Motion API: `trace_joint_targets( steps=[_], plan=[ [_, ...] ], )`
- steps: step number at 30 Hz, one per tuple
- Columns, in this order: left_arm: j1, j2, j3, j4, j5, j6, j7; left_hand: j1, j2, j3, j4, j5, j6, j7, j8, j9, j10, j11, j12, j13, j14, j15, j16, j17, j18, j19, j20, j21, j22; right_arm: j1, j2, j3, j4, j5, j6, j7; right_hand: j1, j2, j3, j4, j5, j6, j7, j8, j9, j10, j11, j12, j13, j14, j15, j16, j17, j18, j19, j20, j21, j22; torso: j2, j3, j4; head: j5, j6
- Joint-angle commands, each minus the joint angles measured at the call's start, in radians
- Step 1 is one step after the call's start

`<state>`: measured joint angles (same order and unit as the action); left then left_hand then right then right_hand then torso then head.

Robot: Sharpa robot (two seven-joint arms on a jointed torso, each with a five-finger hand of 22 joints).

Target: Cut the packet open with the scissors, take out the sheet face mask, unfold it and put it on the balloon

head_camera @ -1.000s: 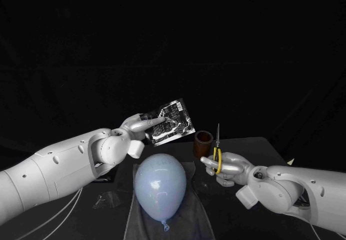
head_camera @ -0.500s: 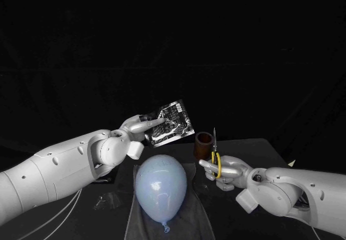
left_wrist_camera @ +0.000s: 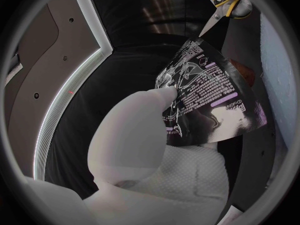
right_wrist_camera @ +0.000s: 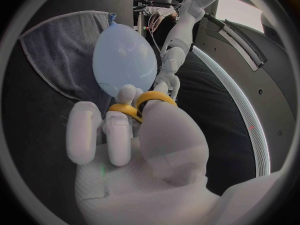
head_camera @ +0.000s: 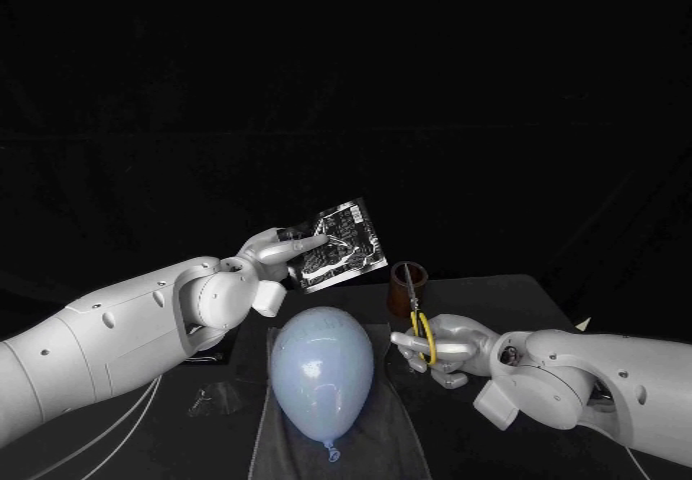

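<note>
My left hand [head_camera: 281,250] pinches the packet [head_camera: 343,245], my right hand [head_camera: 447,345] grips the scissors [head_camera: 417,308]; the blades should meet its free edge squarely.

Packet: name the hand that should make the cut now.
Right. The right hand grips the scissors, with the blades pointing up and the tips close to a corner of the packet. The left hand holds the packet raised, so it is occupied presenting it.
</note>
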<state>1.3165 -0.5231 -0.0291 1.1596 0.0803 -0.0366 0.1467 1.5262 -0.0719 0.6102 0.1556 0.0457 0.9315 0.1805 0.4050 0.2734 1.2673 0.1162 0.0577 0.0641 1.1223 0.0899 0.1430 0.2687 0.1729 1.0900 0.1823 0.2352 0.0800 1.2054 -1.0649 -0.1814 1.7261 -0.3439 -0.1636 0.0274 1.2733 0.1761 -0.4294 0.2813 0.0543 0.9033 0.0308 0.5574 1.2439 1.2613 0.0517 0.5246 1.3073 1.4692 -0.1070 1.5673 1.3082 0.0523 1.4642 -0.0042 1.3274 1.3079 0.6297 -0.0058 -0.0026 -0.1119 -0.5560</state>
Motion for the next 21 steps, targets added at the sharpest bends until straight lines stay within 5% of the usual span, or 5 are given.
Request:
trace_joint_targets(
  steps=[1, 3, 6, 15, 21],
  plan=[
    [0.002, 0.001, 0.001, 0.003, -0.013, 0.005, -0.009, 0.0, 0.012, 0.004, -0.001, 0.003, 0.005, 0.001, 0.003, 0.03, 0.004, 0.002, 0.006, 0.001, 0.006, -0.002, -0.004, 0.001, 0.011, 0.004, 0.0, 0.005, -0.001, 0.008, 0.0, 0.001, 0.004, -0.093, 0.035, -0.007, -0.019, -0.031, -0.033, 0.001, -0.006, -0.024, 0.023, -0.106, -0.075, 0.309, -0.072, 1.046, 0.264, 0.102, 0.024, 0.003, 0.263, 0.004, 0.008, 0.025, -0.02, 0.104, 0.0, 0.0006, -0.0005, -0.002, -0.001],
    [0.002, 0.001, 0.001, 0.003, -0.014, 0.005, -0.011, 0.0, 0.012, 0.005, -0.002, 0.003, 0.005, 0.001, 0.004, 0.031, 0.004, 0.002, 0.006, 0.001, 0.006, -0.002, -0.004, 0.001, 0.011, 0.004, 0.0, 0.005, -0.001, 0.011, 0.0, 0.001, 0.006, -0.092, 0.036, 0.0, -0.031, -0.043, -0.033, 0.002, -0.006, -0.043, 0.036, -0.157, -0.11, 0.309, -0.06, 1.046, 0.264, 0.102, 0.034, 0.003, 0.263, 0.005, 0.006, 0.033, -0.027, 0.1, 0.0, 0.0009, -0.0004, -0.002, -0.002],
    [0.002, 0.002, 0.001, 0.003, -0.015, 0.005, -0.015, 0.0, 0.011, 0.006, -0.003, 0.003, 0.005, 0.001, 0.004, 0.031, 0.005, 0.001, 0.007, 0.001, 0.006, -0.002, -0.004, 0.002, 0.011, 0.005, 0.0, 0.005, -0.001, 0.017, 0.0, 0.001, 0.008, -0.087, 0.042, 0.005, -0.064, -0.068, -0.035, 0.006, -0.006, -0.044, 0.047, -0.193, -0.138, 0.309, -0.051, 1.046, 0.264, 0.102, 0.042, 0.003, 0.263, 0.001, 0.014, 0.041, -0.005, 0.114, 0.0, 0.0009, 0.0001, -0.002, -0.003],
    [0.002, 0.0, 0.001, 0.004, -0.024, 0.007, -0.021, 0.0, 0.011, 0.006, -0.003, 0.003, 0.005, 0.001, 0.004, 0.031, 0.005, 0.001, 0.007, 0.001, 0.007, -0.002, -0.004, 0.002, 0.011, 0.005, 0.0, 0.005, -0.001, 0.024, -0.001, 0.002, 0.018, -0.089, 0.064, -0.002, -0.057, -0.084, -0.034, 0.001, -0.006, 0.028, 0.03, -0.161, -0.128, 0.309, -0.064, 1.046, 0.264, 0.102, 0.034, 0.003, 0.263, 0.009, 0.002, 0.041, -0.038, 0.097, 0.0, -0.0001, 0.0008, 0.0, -0.006],
    [0.002, -0.001, 0.001, 0.002, -0.026, 0.005, -0.02, 0.0, 0.011, 0.007, -0.004, 0.003, 0.005, 0.001, 0.004, 0.031, 0.005, 0.001, 0.007, 0.001, 0.007, -0.003, -0.004, 0.002, 0.011, 0.005, 0.0, 0.005, -0.002, 0.03, -0.009, 0.002, 0.021, -0.085, 0.063, 0.006, -0.111, -0.12, -0.029, 0.009, -0.006, -0.08, 0.06, -0.209, -0.137, 0.228, -0.039, 0.823, 0.161, 0.068, 0.054, -0.068, 0.168, 0.047, -0.088, 0.056, -0.249, -0.024, 0.0, -0.0014, 0.0, -0.002, -0.01]
  ],
)
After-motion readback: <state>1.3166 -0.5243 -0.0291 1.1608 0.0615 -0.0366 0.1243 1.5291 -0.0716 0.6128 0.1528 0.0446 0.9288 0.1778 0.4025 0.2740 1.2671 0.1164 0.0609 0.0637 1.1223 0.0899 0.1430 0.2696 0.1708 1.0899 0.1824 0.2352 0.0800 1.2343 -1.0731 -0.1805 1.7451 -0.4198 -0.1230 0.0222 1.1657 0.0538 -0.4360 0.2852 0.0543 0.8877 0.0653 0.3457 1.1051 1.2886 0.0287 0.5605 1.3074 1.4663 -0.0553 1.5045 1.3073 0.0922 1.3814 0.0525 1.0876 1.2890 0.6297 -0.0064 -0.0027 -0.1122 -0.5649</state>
